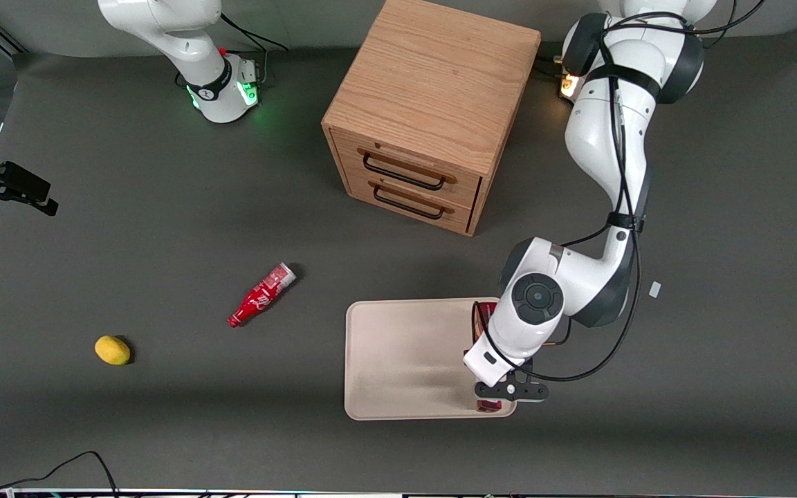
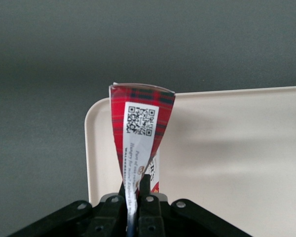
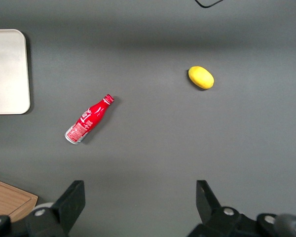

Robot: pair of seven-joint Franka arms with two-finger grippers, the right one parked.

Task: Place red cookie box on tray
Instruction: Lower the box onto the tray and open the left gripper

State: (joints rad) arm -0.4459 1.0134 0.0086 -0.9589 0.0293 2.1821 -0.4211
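Note:
The beige tray [image 1: 405,360] lies on the grey table in front of the wooden cabinet. My left gripper [image 1: 509,391] hovers over the tray's edge toward the working arm's end. It is shut on the red cookie box [image 1: 486,310], which the arm mostly hides; only the box's two ends show. In the left wrist view the tartan-red box [image 2: 140,123] with its white QR label is pinched flat between the black fingers [image 2: 145,186] of the gripper [image 2: 136,187]. The box's end reaches over a rounded corner of the tray [image 2: 227,163]. I cannot tell whether the box touches the tray.
A wooden two-drawer cabinet [image 1: 433,111] stands farther from the front camera than the tray. Toward the parked arm's end lie a small red bottle [image 1: 261,294] and a yellow lemon [image 1: 113,350]. A small white scrap [image 1: 654,289] lies toward the working arm's end.

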